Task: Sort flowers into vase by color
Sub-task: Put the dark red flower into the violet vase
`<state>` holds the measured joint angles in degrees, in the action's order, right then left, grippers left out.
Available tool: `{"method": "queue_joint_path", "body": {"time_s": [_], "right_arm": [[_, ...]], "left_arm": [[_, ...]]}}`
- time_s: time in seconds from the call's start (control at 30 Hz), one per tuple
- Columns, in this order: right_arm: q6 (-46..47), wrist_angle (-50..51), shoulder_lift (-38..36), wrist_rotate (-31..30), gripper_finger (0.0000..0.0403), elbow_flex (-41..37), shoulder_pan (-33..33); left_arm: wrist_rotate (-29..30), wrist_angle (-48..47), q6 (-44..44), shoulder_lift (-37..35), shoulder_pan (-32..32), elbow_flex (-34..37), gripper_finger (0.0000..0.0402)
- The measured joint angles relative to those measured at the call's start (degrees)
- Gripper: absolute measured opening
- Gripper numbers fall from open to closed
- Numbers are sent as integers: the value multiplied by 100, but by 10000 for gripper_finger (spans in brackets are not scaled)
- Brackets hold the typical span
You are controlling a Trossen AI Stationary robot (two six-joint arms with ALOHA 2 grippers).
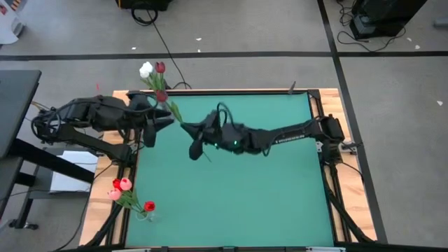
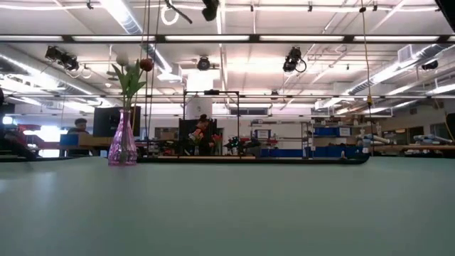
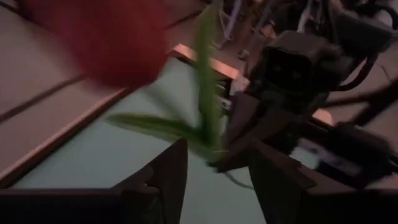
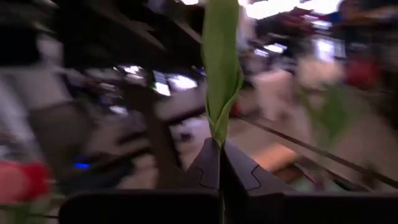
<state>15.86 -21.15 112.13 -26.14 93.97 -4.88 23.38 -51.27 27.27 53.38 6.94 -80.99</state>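
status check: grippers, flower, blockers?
Right gripper shut on tulip stem. Left gripper open near same stem. Nothing visibly blocking.

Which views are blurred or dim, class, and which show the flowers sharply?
Left wrist view: dim and soft, the red tulip head a close blur. Right wrist view: background smeared, only the green tulip leaf in the shut right gripper fairly crisp. Low view: bright ceiling lights, sharp pink glass vase. High view: evenly lit.
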Motion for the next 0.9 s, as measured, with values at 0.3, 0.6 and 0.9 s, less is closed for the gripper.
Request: {"method": "queue_joint_path", "body": {"time_s": [0.3, 0.6, 0.9], "right_arm": [[120, -1122, -22, 2646, 5, 0, 848], [531, -1764, -22, 4437, 5, 0, 1506], [517, -1918, -22, 5291, 5, 0, 1692]], "left_arm": [[673, 250, -393, -115, -2, 0, 214], [717, 1468, -1347, 227, -67, 0, 213], [692, 1957, -1428, 524, -400, 0, 139]]}}
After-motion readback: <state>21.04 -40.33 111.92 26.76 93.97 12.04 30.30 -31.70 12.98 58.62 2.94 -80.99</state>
